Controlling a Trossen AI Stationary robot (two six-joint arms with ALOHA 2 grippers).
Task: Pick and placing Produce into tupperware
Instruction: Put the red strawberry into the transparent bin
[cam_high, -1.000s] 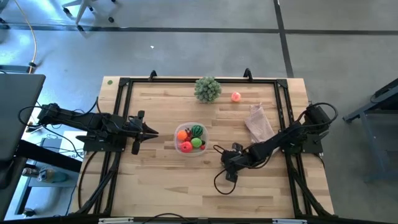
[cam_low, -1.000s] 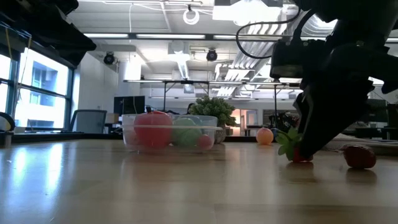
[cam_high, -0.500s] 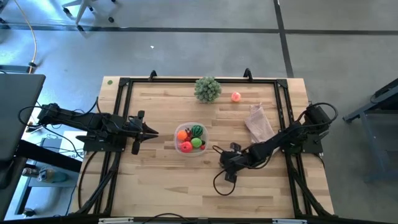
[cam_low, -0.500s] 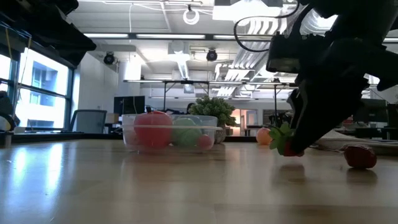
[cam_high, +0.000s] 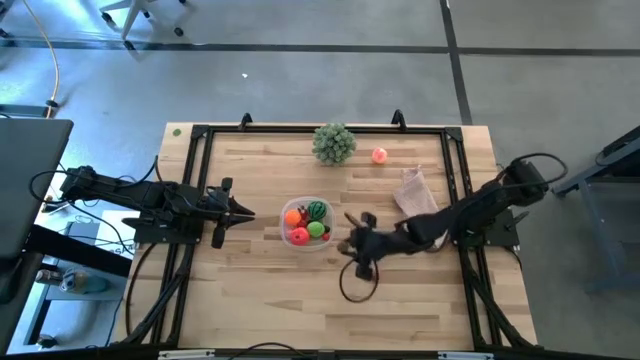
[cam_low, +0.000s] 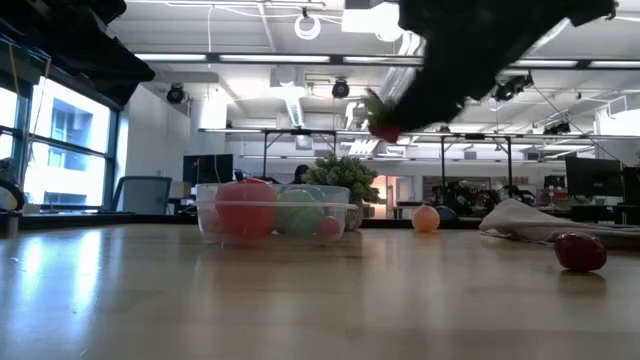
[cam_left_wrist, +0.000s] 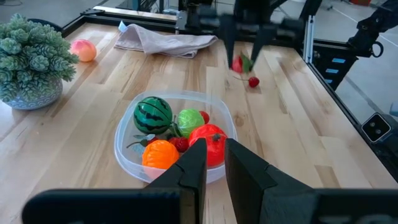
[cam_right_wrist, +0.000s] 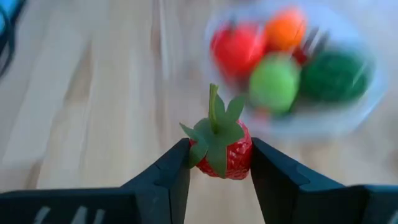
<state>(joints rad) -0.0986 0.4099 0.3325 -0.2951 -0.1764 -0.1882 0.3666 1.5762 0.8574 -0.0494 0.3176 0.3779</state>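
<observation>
I hold a small red strawberry between the two fingers of my right hand. Its green leaves point away from my wrist, toward the container, and its long axis runs along my fingers. The berry is in the air, well above the worktop, just beside the tupperware on its right side.

The tupperware is a clear container with rounded corners. It stands upright near the middle of the worktop. In it lie a striped green ball, a plain light green ball, an orange ball, a red ball, and some very small red berries between them.

My left hand waits to the left of the tupperware, above the worktop, and its fingers are closed with nothing between them.

Other pieces are not in the container: a pink-orange ball lies near the far edge, and a small red berry lies on the worktop, apart from the tupperware. Near the ball are a bushy green potted plant and a pale cloth.

The worktop is of light wooden boards in a black frame. Behind it is a large office room with ceiling lights, windows and desks.
</observation>
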